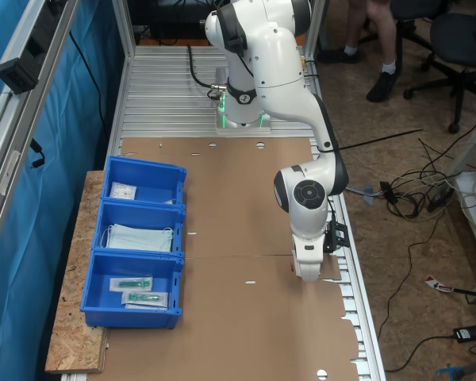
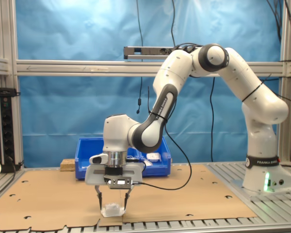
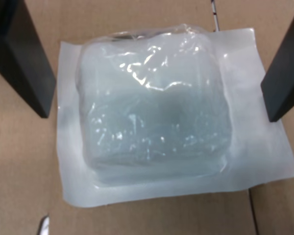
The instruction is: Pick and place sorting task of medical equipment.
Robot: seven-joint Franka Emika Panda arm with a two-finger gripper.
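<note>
Evidently light, soft and slippery, the packet (image 3: 152, 117) at frame centre wants gripping across its padded middle, where the end effector (image 2: 112, 199) straddles it, fingers apart.

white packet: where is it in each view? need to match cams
First exterior view: hidden beneath the arm's wrist, near the cardboard mat's edge.
Second exterior view: packet on the mat, between the open gripper's fingers.
Wrist view: packet centred between both fingers.
Shared landmark: the gripper.
</note>
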